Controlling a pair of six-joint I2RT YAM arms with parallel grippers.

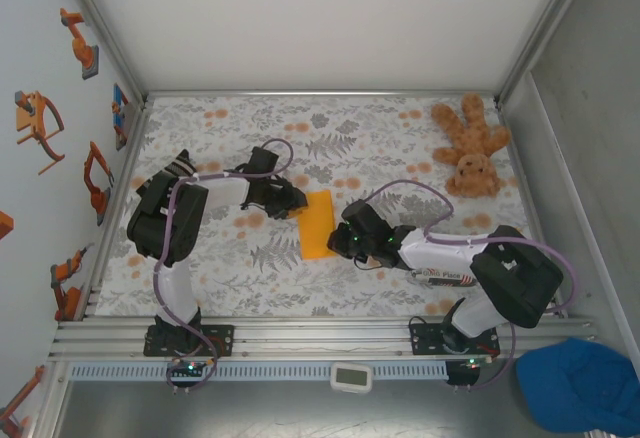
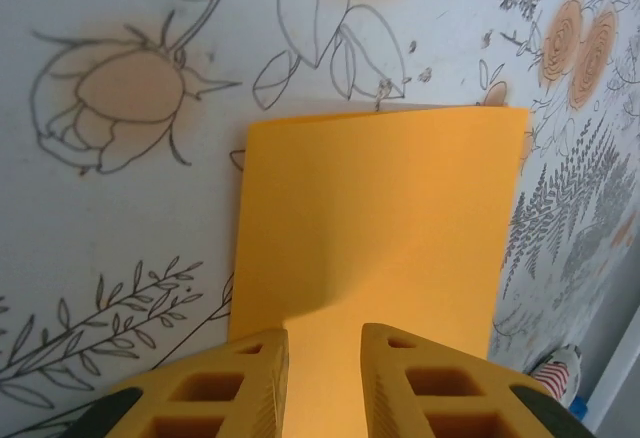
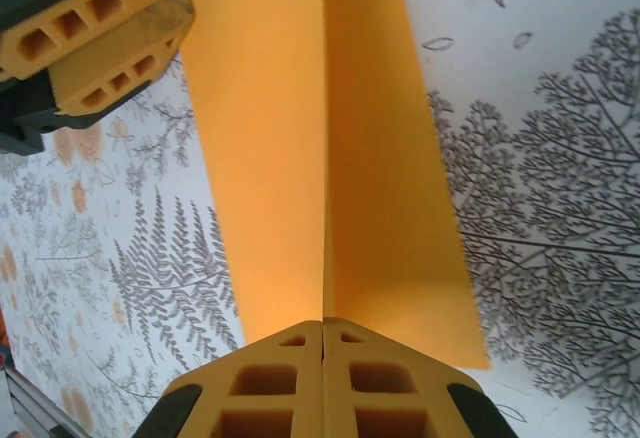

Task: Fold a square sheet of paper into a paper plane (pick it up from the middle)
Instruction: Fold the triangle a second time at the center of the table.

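Orange and thin, the square sheet of paper (image 1: 317, 224) lies folded into a narrow rectangle on the flowered tablecloth (image 1: 400, 148), directly between my two grippers. In my right wrist view a raised crease runs down the middle of the sheet (image 3: 300, 138) and straight into the seam of my right gripper (image 3: 322, 328). Its pads are pressed fully together there, pinching the paper at the edge nearest that gripper. My left gripper (image 2: 322, 343) sits at the opposite side with its jaws slightly parted. The paper (image 2: 380, 228) shows flat through the narrow gap and stretches away from the fingertips, and I cannot tell whether they touch it. From above, my left gripper (image 1: 298, 201) meets the sheet's far left corner and my right gripper (image 1: 345, 238) its right edge. Well beyond my right gripper, in the far right corner of the cloth, lies a brown teddy (image 1: 470, 148).
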